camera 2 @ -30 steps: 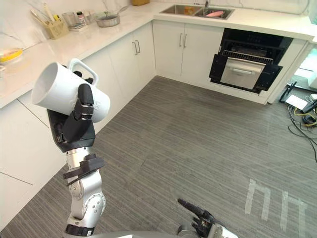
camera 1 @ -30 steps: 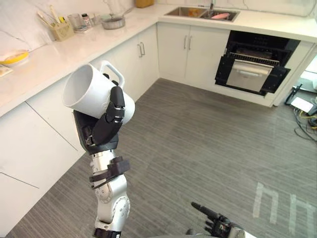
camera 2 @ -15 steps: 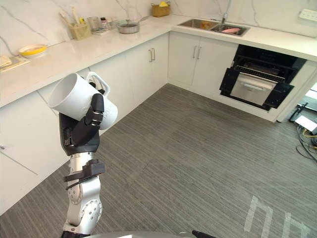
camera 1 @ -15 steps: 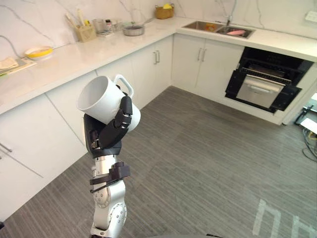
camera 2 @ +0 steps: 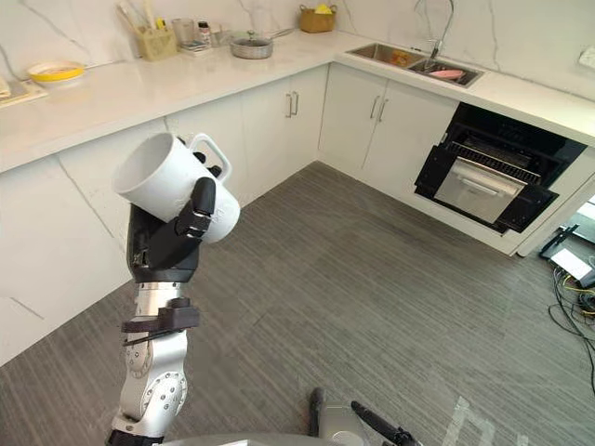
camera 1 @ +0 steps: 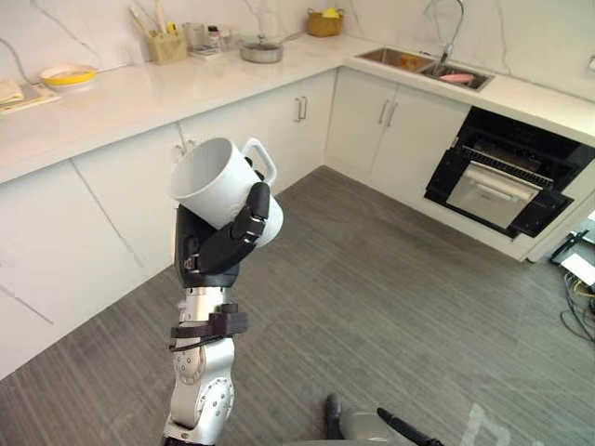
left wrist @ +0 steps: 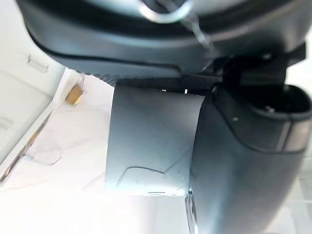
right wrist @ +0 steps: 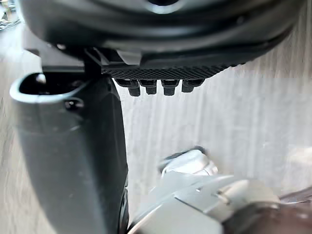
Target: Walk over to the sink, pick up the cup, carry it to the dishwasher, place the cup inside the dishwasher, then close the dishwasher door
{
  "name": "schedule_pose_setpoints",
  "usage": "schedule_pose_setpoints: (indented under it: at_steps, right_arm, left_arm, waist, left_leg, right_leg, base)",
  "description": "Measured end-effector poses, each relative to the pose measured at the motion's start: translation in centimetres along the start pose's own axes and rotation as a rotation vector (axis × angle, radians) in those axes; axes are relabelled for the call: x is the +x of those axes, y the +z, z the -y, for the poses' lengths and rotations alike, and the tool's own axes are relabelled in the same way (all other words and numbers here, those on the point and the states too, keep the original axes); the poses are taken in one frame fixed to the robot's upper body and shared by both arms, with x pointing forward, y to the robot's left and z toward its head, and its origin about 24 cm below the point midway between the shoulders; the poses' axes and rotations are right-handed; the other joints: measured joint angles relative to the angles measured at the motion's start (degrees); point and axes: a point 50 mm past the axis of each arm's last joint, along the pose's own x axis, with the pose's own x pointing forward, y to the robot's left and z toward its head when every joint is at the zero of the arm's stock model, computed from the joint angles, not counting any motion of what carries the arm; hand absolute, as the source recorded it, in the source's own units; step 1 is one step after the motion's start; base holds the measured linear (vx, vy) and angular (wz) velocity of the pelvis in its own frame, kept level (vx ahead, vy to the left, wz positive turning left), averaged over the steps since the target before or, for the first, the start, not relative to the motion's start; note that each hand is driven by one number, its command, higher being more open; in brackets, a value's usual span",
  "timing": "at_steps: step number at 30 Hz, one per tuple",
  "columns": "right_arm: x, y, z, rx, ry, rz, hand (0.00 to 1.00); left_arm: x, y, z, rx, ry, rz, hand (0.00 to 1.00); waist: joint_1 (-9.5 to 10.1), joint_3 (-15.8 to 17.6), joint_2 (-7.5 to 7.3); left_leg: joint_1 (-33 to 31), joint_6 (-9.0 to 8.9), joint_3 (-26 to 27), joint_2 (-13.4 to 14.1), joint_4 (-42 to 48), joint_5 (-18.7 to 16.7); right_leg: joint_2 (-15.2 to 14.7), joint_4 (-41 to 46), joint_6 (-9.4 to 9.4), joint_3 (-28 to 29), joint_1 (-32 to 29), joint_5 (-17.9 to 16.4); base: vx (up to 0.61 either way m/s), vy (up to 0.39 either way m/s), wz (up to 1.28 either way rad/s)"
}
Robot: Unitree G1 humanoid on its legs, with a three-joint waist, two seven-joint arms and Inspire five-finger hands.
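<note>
Currently: white ceramic cup [camera 1: 216, 179], gripped in left hand [camera 1: 218, 255], pickup done; black open-doored dishwasher [camera 1: 502, 181], two o'clock, well apart: placing, closing outstanding; right hand [right wrist: 68, 156]: empty.

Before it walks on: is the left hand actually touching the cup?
Touching. In the left eye view the left hand curls its fingers round the cup, holding it aloft.
</note>
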Motion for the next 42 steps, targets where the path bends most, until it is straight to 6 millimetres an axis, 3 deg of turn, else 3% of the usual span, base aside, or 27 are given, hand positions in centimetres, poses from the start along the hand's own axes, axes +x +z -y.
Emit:
schedule_pose_setpoints:
  at_steps: [2, 5, 8, 9, 11, 12, 14, 16, 18, 20, 21, 22, 23, 24, 25, 27, 29, 30, 32, 33, 35, 36, 37, 39, 40, 41, 42]
  right_arm:
    - [0.0, 0.3, 0.3, -0.008, -0.001, 0.0, 1.0]
    - [-0.1, -0.1, 0.5, -0.022, 0.006, -0.048, 1.0]
    - [-0.2, -1.0, 1.1, -0.016, -0.005, -0.075, 1.0]
    - [-0.2, -1.1, 1.5, -0.031, -0.016, -0.077, 1.0]
    - [-0.3, -1.2, 1.8, -0.078, -0.035, -0.08, 1.0]
    - [-0.3, -1.2, 1.8, -0.09, -0.037, -0.08, 1.0]
    - [-0.2, -0.4, 1.7, -0.107, -0.032, -0.051, 1.0]
    - [-0.1, 0.7, 1.1, -0.131, -0.013, -0.013, 1.0]
    - [0.0, 2.1, 0.6, -0.173, -0.007, 0.028, 1.0]
    - [0.1, 3.3, 0.2, -0.202, -0.005, 0.056, 1.0]
    - [0.1, 3.3, -0.2, -0.201, 0.0, 0.053, 1.0]
    - [0.2, 3.0, -0.9, -0.196, 0.012, 0.035, 1.0]
    - [0.2, 2.8, -1.2, -0.195, 0.017, 0.025, 1.0]
    - [0.2, 2.2, -1.5, -0.19, 0.017, -0.003, 1.0]
    - [0.2, 1.9, -1.4, -0.185, 0.009, -0.017, 1.0]
    - [0.1, 0.0, -0.1, -0.13, -0.046, -0.09, 1.0]
    - [0.0, -1.4, 0.3, -0.088, -0.066, -0.134, 1.0]
    - [0.0, -2.2, 0.2, -0.029, -0.062, -0.15, 1.0]
    - [-0.1, -1.1, -0.2, -0.003, -0.035, -0.064, 1.0]
    - [-0.1, -0.7, -0.5, -0.019, -0.028, -0.038, 1.0]
    - [-0.1, 0.2, -1.3, -0.033, -0.027, 0.02, 1.0]
    - [-0.1, 0.2, -1.3, -0.033, -0.027, 0.02, 1.0]
    - [-0.2, 0.6, -1.7, -0.02, -0.034, 0.045, 1.0]
    - [-0.2, 0.2, -1.5, -0.021, -0.08, 0.03, 1.0]
    - [-0.3, -0.5, -1.0, -0.027, -0.112, 0.006, 1.0]
    - [-0.2, -0.6, 0.1, -0.041, -0.154, -0.008, 1.0]
    - [-0.2, -0.6, 0.5, -0.04, -0.175, -0.014, 1.0]
  left_arm:
    - [-0.1, -0.6, 1.0, -0.028, -0.057, -0.026, 0.0]
    - [-0.3, -1.0, 1.6, -0.049, -0.091, -0.046, 0.0]
    - [-0.3, -1.2, 1.5, -0.052, -0.081, -0.049, 0.0]
    - [-0.5, -1.3, 1.4, -0.059, -0.062, -0.048, 0.0]
    - [-1.2, -1.4, 0.9, -0.062, -0.017, -0.055, 0.0]
    - [-1.4, -1.3, 0.7, -0.058, -0.009, -0.055, 0.0]
    - [-1.5, -0.7, -0.4, -0.03, 0.011, -0.034, 0.0]
    - [-1.4, -0.1, -1.3, -0.017, 0.038, -0.012, 0.0]
    - [-1.4, 0.1, -1.6, -0.026, 0.058, 0.002, 0.0]
    - [-1.5, 0.5, -1.2, -0.028, 0.047, 0.03, 0.0]
    - [-1.5, 0.4, -1.1, -0.026, 0.046, 0.032, 0.0]
    - [-1.9, 0.0, -1.3, -0.027, 0.065, 0.008, 0.0]
    - [-2.1, -0.2, -1.5, -0.024, 0.075, -0.005, 0.0]
    - [-2.3, -0.5, -1.8, -0.013, 0.081, -0.026, 0.0]
    - [-2.4, -0.5, -1.8, -0.012, 0.078, -0.032, 0.0]
    - [-2.3, -0.8, -1.3, -0.018, 0.029, -0.056, 0.0]
    - [-2.1, -0.7, -1.3, -0.014, 0.0, -0.055, 0.0]
    - [-1.8, -0.5, -1.1, -0.012, -0.018, -0.041, 0.0]
    - [-1.5, -0.4, -0.7, -0.009, -0.046, -0.033, 0.0]
    - [-1.3, -0.4, -0.4, -0.008, -0.068, -0.033, 0.0]
    - [-0.2, -0.5, 0.7, -0.006, -0.17, -0.027, 0.0]
    - [-0.2, -0.5, 0.7, -0.006, -0.17, -0.027, 0.0]
    - [0.1, -0.4, 0.9, -0.006, -0.189, -0.015, 0.0]
    - [0.2, -0.3, 0.6, -0.004, -0.178, -0.009, 0.0]
    - [0.2, -0.2, 0.6, -0.01, -0.18, -0.003, 0.0]
    - [0.0, -0.7, 0.8, -0.033, -0.179, -0.005, 0.0]
    - [-0.1, -1.1, 1.0, -0.045, -0.182, -0.013, 0.0]
  waist:
    - [-0.02, -0.95, 2.06]
    - [-0.24, -1.53, 2.3]
    - [-0.26, -2.91, 3.56]
    - [0.0, -3.07, 4.17]
    - [0.7, -2.9, 4.42]
    - [1.01, -2.87, 4.23]
    - [3.24, -2.55, 3.71]
    - [4.07, -1.52, 2.09]
    - [4.65, -1.17, 1.19]
    - [5.7, -1.42, 2.08]
    - [5.83, -1.38, 1.87]
    - [5.93, -1.74, 0.4]
    - [5.96, -1.91, -0.26]
    - [5.74, -2.12, -2.32]
    - [5.3, -2.15, -2.68]
    - [4.89, -2.23, -2.88]
    - [4.79, -2.02, -3.04]
    - [4.51, -0.96, -3.03]
    - [2.6, -1.03, -2.7]
    - [1.91, -1.32, -2.55]
    - [0.7, -1.62, -1.92]
    - [0.7, -1.62, -1.92]
    - [0.09, -1.54, -1.73]
    - [-0.06, -1.51, -1.82]
    - [-0.64, -1.74, -2.96]
    - [-1.3, -0.99, -0.47]
    - [-1.25, -0.8, 0.77]
  left_leg:
    - [0.58, -0.64, -0.21, 2.79, 0.87, 0.55]
    - [-1.41, -1.5, -0.35, 3.88, 8.95, 6.02]
    - [-9.27, -5.61, -0.86, 4.99, 26.48, 13.85]
    - [-14.6, -5.53, 0.14, 6.4, 38.05, 17.33]
    - [-22.81, -0.94, 3.89, 7.39, 54.3, 14.34]
    - [-25.11, 0.56, 5.16, 7.35, 56.19, 13.31]
    - [-33.17, 2.56, 10.57, 6.58, 52.34, 8.57]
    - [-35.44, 2.81, 14.7, 3.7, 39.66, 7.61]
    - [-35.73, 1.79, 14.13, -0.84, 19.15, 11.35]
    - [-35.49, -0.42, 4.22, -3.03, -2.02, 19.41]
    - [-35.64, -1.56, 3.97, -3.07, -0.13, 24.04]
    - [-35.72, 0.19, 4.07, -4.46, 3.4, 27.56]
    - [-35.8, 0.39, 4.56, -4.9, 4.88, 27.6]
    - [-35.86, 2.35, 6.7, -6.67, 8.1, 24.33]
    - [-35.86, 2.9, 7.21, -7.34, 9.45, 22.84]
    - [-32.6, 4.48, 8.91, -9.44, 12.14, 17.51]
    - [-27.16, 5.78, 10.12, -10.26, 9.38, 15.37]
    - [-19.28, 6.06, 12.03, -10.42, 3.96, 14.94]
    - [-12.01, 5.97, 14.38, -9.5, -2.79, 15.0]
    - [-10.41, 5.83, 14.93, -8.99, -4.06, 14.93]
    - [-6.94, 4.52, 17.37, -6.58, -5.77, 14.59]
    - [-6.94, 4.52, 17.37, -6.58, -5.77, 14.59]
    - [-4.5, 2.92, 19.18, -5.12, -7.0, 13.6]
    - [-1.42, 0.74, 21.04, -4.36, -7.24, 11.59]
    - [0.11, -0.53, 21.41, -4.97, -6.27, 9.16]
    - [1.49, -1.36, 21.16, -3.13, -4.3, 6.07]
    - [1.23, -1.81, 21.18, -2.06, -3.25, 5.61]
  right_leg:
    - [2.08, 5.09, -1.63, -1.61, -1.55, -5.45]
    - [3.72, 6.16, -2.26, -2.06, 0.7, -9.52]
    - [5.68, 3.4, -3.73, -1.65, 4.4, -11.41]
    - [7.18, 0.88, -5.73, -0.83, 7.16, -12.66]
    - [8.29, -3.66, -7.75, 0.83, 14.05, -14.04]
    - [8.21, -5.16, -7.69, 1.31, 16.05, -14.0]
    - [6.56, -9.1, -4.71, 2.99, 21.9, -12.21]
    - [3.45, -10.31, -4.53, 4.62, 25.74, -12.16]
    - [0.46, -10.68, -3.54, 6.29, 27.95, -12.28]
    - [-0.22, -11.04, 0.48, 10.5, 30.67, -15.19]
    - [-0.67, -10.98, 0.72, 11.67, 31.93, -16.47]
    - [-2.29, -9.63, 1.11, 13.24, 32.56, -17.4]
    - [-3.08, -8.21, 1.09, 13.87, 32.2, -17.38]
    - [-5.43, -2.52, 1.25, 14.42, 30.1, -16.93]
    - [-6.08, 0.09, 1.44, 14.19, 29.3, -16.22]
    - [-8.02, 12.15, 3.85, 13.77, 26.09, -9.26]
    - [-9.5, 22.16, 9.52, 13.35, 22.02, 1.22]
    - [-10.65, 34.79, 8.15, 11.89, 16.31, 1.04]
    - [-10.23, 43.06, 2.42, 6.44, 8.31, -4.89]
    - [-9.63, 42.92, 2.2, 4.37, 6.05, -6.79]
    - [-7.38, 33.16, 2.13, -3.55, -0.2, -12.43]
    - [-7.38, 33.16, 2.13, -3.55, -0.2, -12.43]
    - [-6.32, 18.72, 1.35, -10.81, -1.72, -12.39]
    - [-3.74, 4.8, -0.79, -14.34, -1.33, -8.4]
    - [-2.5, -4.57, -1.87, -13.15, 0.33, -0.59]
    - [-0.3, -3.91, -7.98, -13.29, 1.62, 2.83]
    - [0.72, -3.69, -8.22, -12.87, 1.72, 2.7]
  base:
    - [0.48, -0.327, 0.07]
    - [0.45, -0.291, -0.08]
    - [0.41, -0.164, -0.11]
    - [0.46, -0.1, -0.26]
    - [0.45, -0.056, -0.27]
    - [0.46, -0.026, -0.3]
    - [0.56, 0.051, -0.47]
    - [0.53, 0.125, -0.49]
    - [0.49, 0.176, -0.56]
    - [0.53, 0.317, -0.8]
    - [0.54, 0.379, -0.8]
    - [0.41, 0.293, -0.58]
    - [0.6, 0.377, -0.63]
    - [0.5, 0.28, -0.33]
    - [0.61, 0.318, -0.17]
    - [0.56, 0.282, -0.1]
    - [0.51, 0.247, -0.47]
    - [0.32, 0.152, -0.73]
    - [0.31, 0.146, -0.76]
    - [0.34, 0.118, -0.57]
    - [0.42, 0.027, -0.41]
    - [0.5, -0.021, -0.49]
    - [0.45, -0.061, -0.55]
    - [0.49, -0.094, -0.57]
    - [0.53, -0.138, -0.23]
    - [0.52, -0.117, -0.18]
    - [0.46, -0.113, -0.19]
